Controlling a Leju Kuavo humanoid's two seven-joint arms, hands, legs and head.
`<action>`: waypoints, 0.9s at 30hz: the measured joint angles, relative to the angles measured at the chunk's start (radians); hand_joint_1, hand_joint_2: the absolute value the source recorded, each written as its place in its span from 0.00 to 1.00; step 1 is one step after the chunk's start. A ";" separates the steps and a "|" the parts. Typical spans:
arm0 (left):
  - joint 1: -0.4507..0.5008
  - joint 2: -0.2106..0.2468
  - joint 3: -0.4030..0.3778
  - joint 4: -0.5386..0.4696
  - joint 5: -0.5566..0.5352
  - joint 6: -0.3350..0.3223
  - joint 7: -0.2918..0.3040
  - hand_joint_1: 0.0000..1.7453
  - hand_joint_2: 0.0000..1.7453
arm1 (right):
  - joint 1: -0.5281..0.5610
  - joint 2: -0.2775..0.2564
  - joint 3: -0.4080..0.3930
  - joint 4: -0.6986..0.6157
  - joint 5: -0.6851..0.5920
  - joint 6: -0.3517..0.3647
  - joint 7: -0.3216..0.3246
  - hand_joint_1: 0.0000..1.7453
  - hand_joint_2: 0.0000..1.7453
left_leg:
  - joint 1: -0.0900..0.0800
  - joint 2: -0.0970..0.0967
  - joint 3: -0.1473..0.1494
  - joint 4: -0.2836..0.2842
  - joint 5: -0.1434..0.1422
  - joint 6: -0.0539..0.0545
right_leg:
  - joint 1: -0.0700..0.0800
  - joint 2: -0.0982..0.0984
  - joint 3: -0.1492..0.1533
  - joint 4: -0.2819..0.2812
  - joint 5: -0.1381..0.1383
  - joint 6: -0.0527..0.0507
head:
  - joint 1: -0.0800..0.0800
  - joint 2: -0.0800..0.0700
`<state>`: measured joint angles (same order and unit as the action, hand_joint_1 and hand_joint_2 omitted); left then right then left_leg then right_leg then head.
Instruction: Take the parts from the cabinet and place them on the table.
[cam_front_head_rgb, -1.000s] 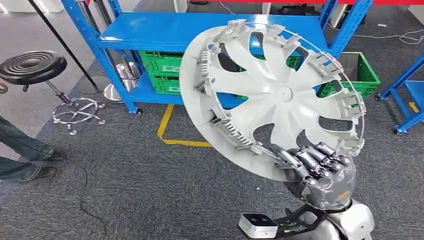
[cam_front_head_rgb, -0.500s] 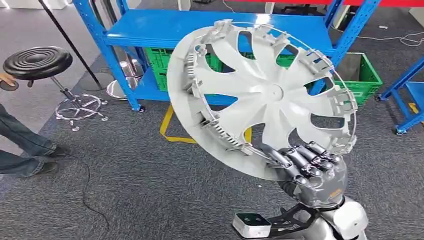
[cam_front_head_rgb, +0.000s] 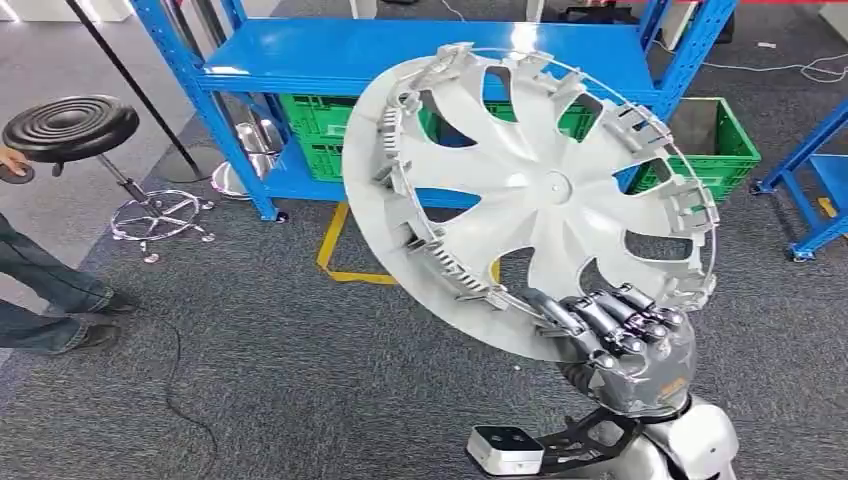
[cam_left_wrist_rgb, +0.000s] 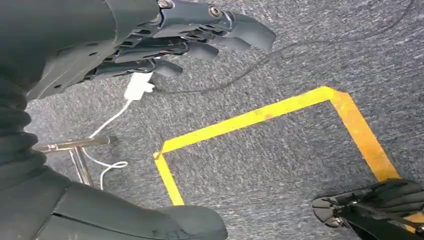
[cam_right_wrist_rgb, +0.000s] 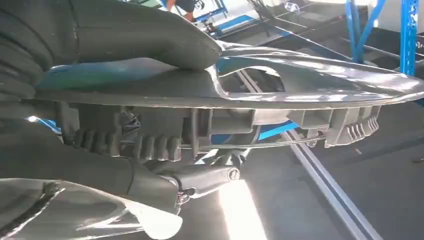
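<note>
Wheel cover (cam_front_head_rgb: 545, 190) stood tilted in the right hand (cam_front_head_rgb: 625, 345), gripped at its lower rim, hiding part of the blue shelf (cam_front_head_rgb: 400, 50) and green crates (cam_front_head_rgb: 325, 135). Nearby stood a black stool (cam_front_head_rgb: 70, 128). The wrist view showed the left hand (cam_left_wrist_rgb: 165, 45) empty, fingers loosely curled, above yellow floor tape (cam_left_wrist_rgb: 260, 117).

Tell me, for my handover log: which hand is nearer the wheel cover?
Right. The right hand grips the wheel cover at its lower rim; the left hand hangs empty above the carpet.

Green crates (cam_front_head_rgb: 330, 140) partly behind the wheel cover (cam_front_head_rgb: 530, 200); person (cam_front_head_rgb: 40, 290) cut off at the edge.
</note>
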<state>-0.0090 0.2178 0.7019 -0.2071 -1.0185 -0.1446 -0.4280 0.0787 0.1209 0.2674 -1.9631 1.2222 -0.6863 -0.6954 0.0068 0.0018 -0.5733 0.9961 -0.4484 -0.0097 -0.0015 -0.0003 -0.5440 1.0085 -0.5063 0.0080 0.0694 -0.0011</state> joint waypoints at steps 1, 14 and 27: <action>0.000 0.000 0.000 0.000 -0.002 0.002 0.003 0.00 1.00 | 0.001 0.000 0.000 -0.001 0.000 0.000 0.000 1.00 1.00 | 0.000 0.000 -0.001 0.000 0.000 0.000 | 0.000 0.000 0.000 0.000 0.000 0.000 | 0.000 0.000; 0.016 -0.006 -0.005 0.000 -0.053 0.026 0.026 0.00 1.00 | 0.099 -0.002 -0.034 -0.070 0.003 0.000 0.000 1.00 1.00 | -0.003 0.000 -0.005 0.002 0.000 0.000 | -0.004 -0.001 -0.002 -0.001 0.002 0.001 | 0.000 0.000; 0.029 -0.014 -0.027 0.001 -0.095 0.073 0.010 0.00 1.00 | 0.196 -0.008 -0.111 -0.161 0.000 0.000 0.000 1.00 1.00 | -0.004 -0.001 -0.006 0.002 0.000 0.000 | -0.004 -0.002 -0.003 -0.001 0.002 0.001 | 0.000 0.000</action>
<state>0.0197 0.2041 0.6744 -0.2064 -1.1132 -0.0713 -0.4185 0.2751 0.1133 0.1568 -2.1237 1.2222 -0.6863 -0.6954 0.0033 0.0005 -0.5791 0.9981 -0.4482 -0.0100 -0.0053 -0.0028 -0.5471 1.0072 -0.5044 0.0087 0.0698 -0.0011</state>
